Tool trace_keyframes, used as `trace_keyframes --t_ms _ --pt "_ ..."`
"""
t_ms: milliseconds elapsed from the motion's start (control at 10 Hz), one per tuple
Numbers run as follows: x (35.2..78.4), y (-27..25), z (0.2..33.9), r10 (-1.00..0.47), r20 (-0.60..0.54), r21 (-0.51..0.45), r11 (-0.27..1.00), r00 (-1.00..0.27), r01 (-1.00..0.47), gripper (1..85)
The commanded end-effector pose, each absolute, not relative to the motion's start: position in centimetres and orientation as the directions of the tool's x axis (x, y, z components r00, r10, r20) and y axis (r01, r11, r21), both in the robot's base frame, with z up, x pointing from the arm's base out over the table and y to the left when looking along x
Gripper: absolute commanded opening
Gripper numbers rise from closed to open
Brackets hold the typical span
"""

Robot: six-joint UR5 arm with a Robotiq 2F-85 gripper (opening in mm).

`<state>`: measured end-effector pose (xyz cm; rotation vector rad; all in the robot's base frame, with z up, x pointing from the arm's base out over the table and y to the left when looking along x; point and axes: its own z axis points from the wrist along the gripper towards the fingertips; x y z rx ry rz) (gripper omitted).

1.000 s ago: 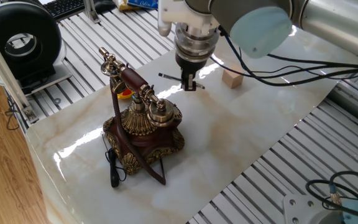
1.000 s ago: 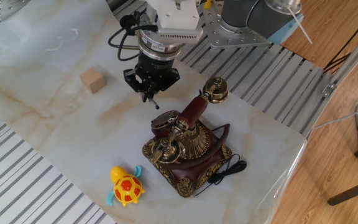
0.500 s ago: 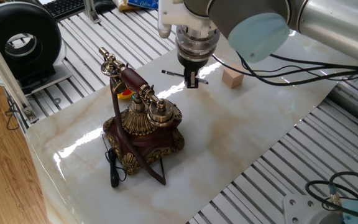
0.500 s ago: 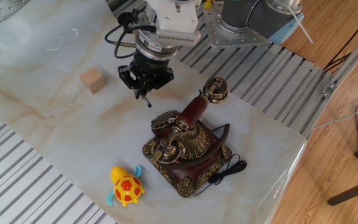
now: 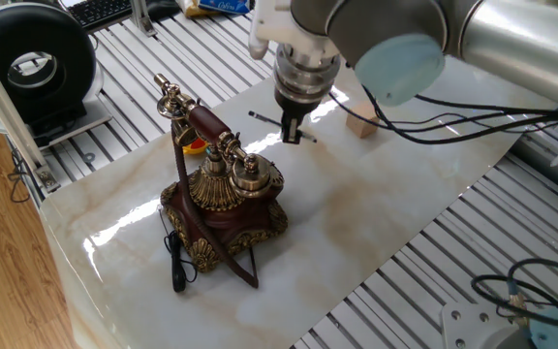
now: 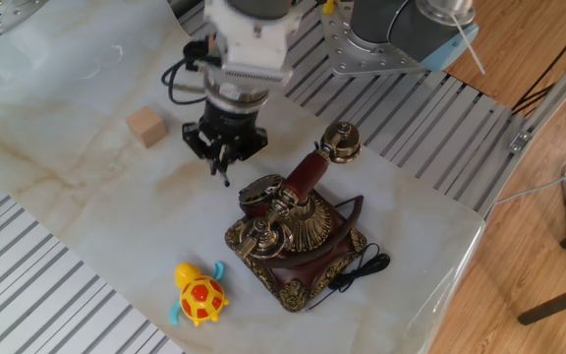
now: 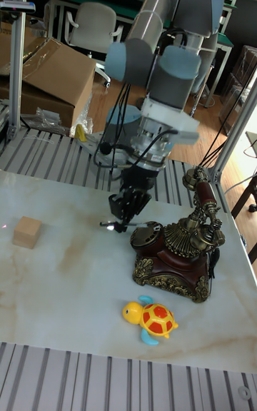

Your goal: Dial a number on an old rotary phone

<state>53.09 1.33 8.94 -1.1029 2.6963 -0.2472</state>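
The old rotary phone (image 5: 229, 199) (image 6: 293, 234) (image 7: 175, 254) stands on the marble tabletop, dark wood with brass trim. Its handset lies in the cradle and a black cord (image 5: 175, 267) trails in front. The dial face (image 6: 258, 193) points toward my gripper. My gripper (image 5: 291, 136) (image 6: 224, 174) (image 7: 121, 223) points downward just beside the dial side of the phone. Its thin fingers are pinched together and hold a thin black stick. The tips hover a little off the base, apart from the dial.
A small wooden cube (image 5: 361, 124) (image 6: 146, 127) (image 7: 27, 232) sits beyond the gripper. A yellow and orange toy turtle (image 6: 199, 295) (image 7: 151, 320) lies beside the phone. A black ring-shaped device (image 5: 32, 63) stands off the marble slab, and cables (image 5: 511, 291) hang at the table edge.
The gripper swung away slightly, then tilted and dipped closer to the phone's dial side. The phone, cube and turtle have not moved.
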Motion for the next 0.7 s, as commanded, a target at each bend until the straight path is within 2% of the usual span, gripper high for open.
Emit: trace_keyframes --t_ms 0,200,400,500,600 --pt "53.0 -0.2 6.3 -0.673 -0.131 -0.227 0.735 -0.728 -0.639 1.3" --pt "52.7 -3.7 6.8 -0.655 -0.039 -0.317 0.724 -0.754 -0.612 1.3" --pt "52.1 -5.0 5.9 -0.695 0.017 -0.315 0.678 -0.718 -0.664 1.3" --pt "51.8 -6.4 5.9 -0.703 0.054 -0.338 0.655 -0.709 -0.676 4.7" --pt "51.9 -6.1 5.7 -0.706 0.044 -0.332 0.657 -0.706 -0.677 17.0"
